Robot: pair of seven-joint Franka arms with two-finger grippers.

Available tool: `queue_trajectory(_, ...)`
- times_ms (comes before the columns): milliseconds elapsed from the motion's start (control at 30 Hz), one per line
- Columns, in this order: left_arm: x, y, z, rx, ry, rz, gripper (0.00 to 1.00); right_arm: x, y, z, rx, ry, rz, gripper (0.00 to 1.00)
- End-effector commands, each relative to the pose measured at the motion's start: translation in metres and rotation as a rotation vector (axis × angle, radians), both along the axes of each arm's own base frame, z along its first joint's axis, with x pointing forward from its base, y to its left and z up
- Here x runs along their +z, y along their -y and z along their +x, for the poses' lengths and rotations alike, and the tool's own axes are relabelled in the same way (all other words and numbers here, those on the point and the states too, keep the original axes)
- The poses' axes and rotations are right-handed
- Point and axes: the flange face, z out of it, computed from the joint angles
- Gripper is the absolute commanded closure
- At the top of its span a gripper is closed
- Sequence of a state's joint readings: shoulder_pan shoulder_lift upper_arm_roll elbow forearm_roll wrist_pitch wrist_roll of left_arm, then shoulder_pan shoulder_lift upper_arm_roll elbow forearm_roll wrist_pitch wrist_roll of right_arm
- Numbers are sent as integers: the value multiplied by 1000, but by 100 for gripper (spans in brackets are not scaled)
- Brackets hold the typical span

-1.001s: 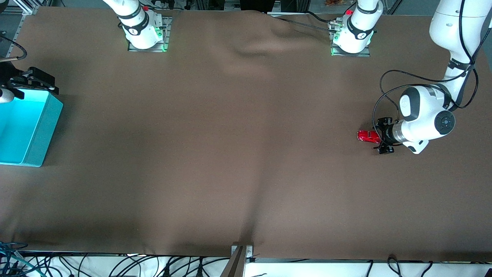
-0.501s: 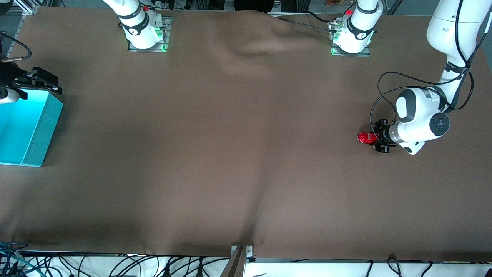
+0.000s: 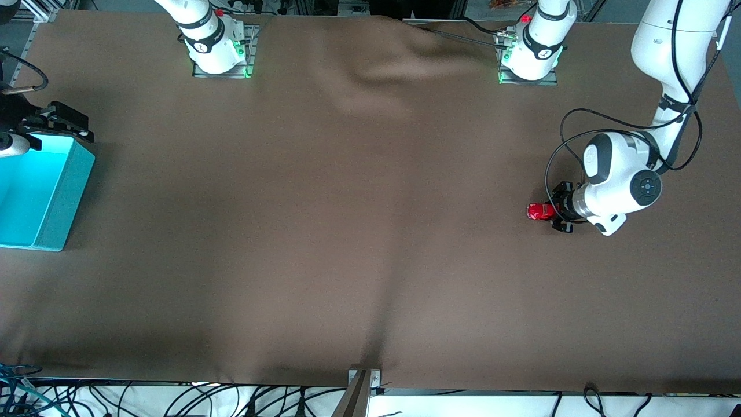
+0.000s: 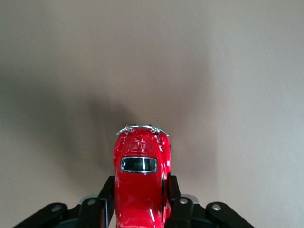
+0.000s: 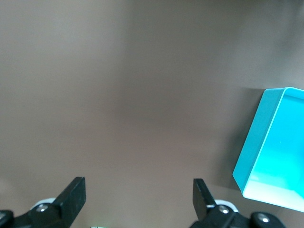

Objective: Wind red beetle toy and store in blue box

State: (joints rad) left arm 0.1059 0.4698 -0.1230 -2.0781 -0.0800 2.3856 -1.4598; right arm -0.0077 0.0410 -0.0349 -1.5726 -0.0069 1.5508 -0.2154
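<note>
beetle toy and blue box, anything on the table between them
Nothing. In the front view only bare brown cloth lies between the beetle toy, held in the left tool, and the blue box.

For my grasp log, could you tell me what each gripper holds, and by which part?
The left gripper grips the beetle by its two sides; the right gripper holds nothing.

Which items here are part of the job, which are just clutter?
Job:
- small glossy red beetle toy car, gripped by the left tool at the left arm's end of the table
- rectangular turquoise-blue plastic box, at the right arm's end
- right tool, open, waiting beside that box

Lying about:
- brown table cloth
- cables along the table's edge
</note>
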Motion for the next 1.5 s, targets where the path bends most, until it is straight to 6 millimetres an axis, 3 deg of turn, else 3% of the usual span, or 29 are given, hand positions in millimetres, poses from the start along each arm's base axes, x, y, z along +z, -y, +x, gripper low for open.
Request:
queue_trajectory(0,24,54,15,18,33,-20,100,6,-1,0,8,-4,-16,0)
queue_trajectory(267,29,113,15,49,30,-30,100,5,-2,1,10,-5,-16,0)
queue_trajectory(434,13,123,21,140,3,-23,100,5,-3,1,11,-5,-14,0)
queue_trajectory(1101,-9,108,18,82,-11,-22,100,4,-6,1,18,-7,-16,0)
queue_trajectory(1368,-14,90,18,98,-20,-22,100,3,-6,1,16,-8,-16,0)
queue_trajectory(1402,-15,79,20,94,-18,-26,100,3,-7,1,18,-8,-16,0)
queue_trajectory(1468,-15,74,21,93,-17,-26,100,3,-7,1,18,-8,-16,0)
